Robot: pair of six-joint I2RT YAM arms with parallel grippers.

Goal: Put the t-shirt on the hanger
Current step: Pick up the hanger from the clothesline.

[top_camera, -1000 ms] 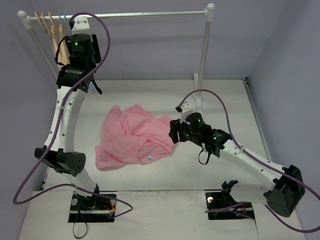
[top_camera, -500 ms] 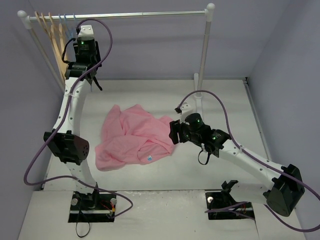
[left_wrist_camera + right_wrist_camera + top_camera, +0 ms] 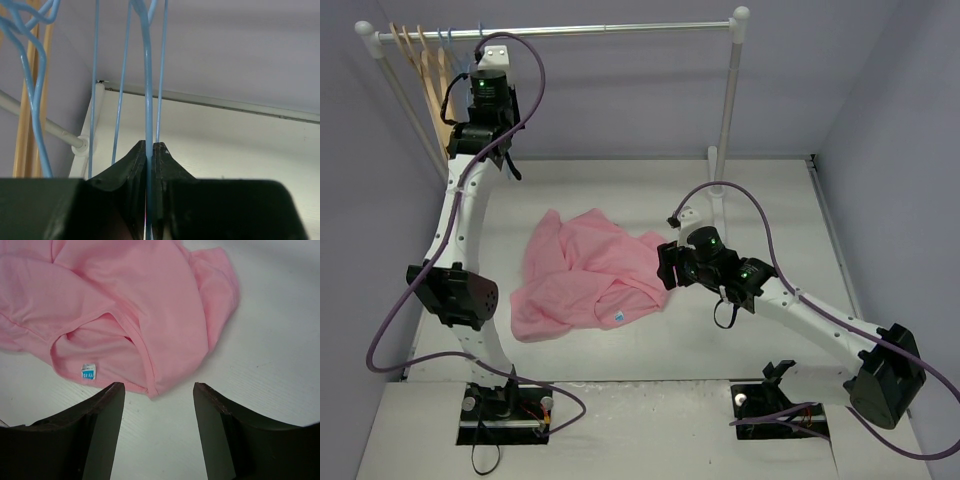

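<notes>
The pink t-shirt [image 3: 585, 275] lies crumpled on the table, its neck opening and white-and-blue label [image 3: 88, 373] facing the near edge. My right gripper [image 3: 159, 390] stands open just off the shirt's right hem [image 3: 150, 387], low over the table, with nothing between its fingers. My left gripper [image 3: 148, 145] is raised to the rack's left end and shut on a wire of the pale-blue hanger [image 3: 148, 75], which still hangs from the rail. In the top view the left wrist [image 3: 485, 95] hides its fingers.
Other blue wire hangers [image 3: 30, 75] and tan wooden hangers [image 3: 430, 75] hang crowded at the rail's left end [image 3: 400, 35]. The rail [image 3: 610, 30] spans the back wall. Its right post [image 3: 725, 110] stands behind the right arm. Walls close in on both sides.
The left arm has moved down a little at the rail, and its gripper has closed on the blue hanger wire. The right arm and shirt have barely moved.
</notes>
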